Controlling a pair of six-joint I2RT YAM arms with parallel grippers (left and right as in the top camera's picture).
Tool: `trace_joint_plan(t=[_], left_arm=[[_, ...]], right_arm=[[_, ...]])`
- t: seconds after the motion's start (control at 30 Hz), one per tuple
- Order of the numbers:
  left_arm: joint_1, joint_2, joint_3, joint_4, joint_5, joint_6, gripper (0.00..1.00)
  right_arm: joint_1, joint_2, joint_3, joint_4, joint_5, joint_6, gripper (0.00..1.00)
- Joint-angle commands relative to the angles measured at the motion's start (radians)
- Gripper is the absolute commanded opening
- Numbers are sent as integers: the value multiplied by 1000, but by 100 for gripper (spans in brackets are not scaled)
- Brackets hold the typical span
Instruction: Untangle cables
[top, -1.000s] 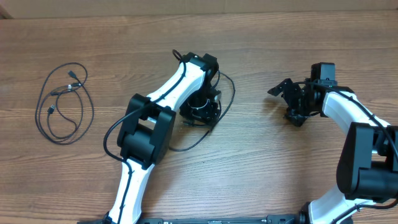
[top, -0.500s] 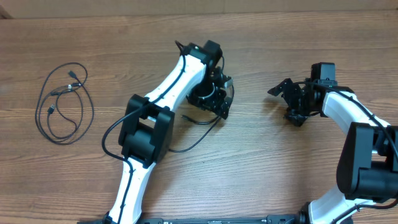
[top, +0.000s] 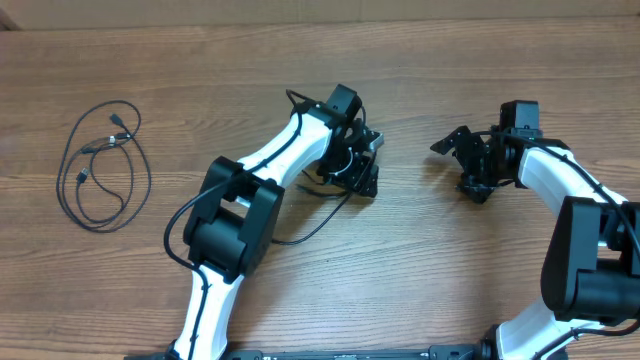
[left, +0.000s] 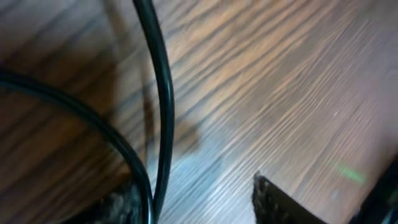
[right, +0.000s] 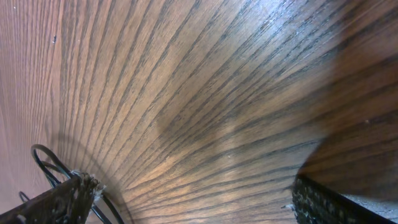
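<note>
One black looped cable (top: 112, 138) sits free (done?); second black cable (left: 166, 93) pending, left end effector (top: 358, 168) parted around it; right end effector (top: 465, 165) wide, empty.

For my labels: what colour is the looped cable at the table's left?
Black; the cable shows best overhead.

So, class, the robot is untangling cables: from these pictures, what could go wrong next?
1. In the left wrist view, two cable strands meet off-centre in the open left gripper. Closing might pinch both or miss them, tightening the tangle.
2. The right gripper hangs open, apart from that cable, so nothing anchors it. A pull may simply drag everything across the table.
</note>
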Motion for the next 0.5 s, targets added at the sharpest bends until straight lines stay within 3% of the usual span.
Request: trace_joint_plan(t=[0.0,0.1,0.17,0.47], left_arm=[[-14,92,-130,72,-53,-92,55],[-14,92,-155,113,-53,-133,52],[-14,92,-155,114,-54,-148,43],[-14,92,-155,119,-62,-153,23]], right_arm=[[1,60,-42,-3,57,-7,100],[1,60,-42,-3,57,-7,100],[1,60,-42,-3,57,-7,100],[1,60,-42,-3,57,-7,100]])
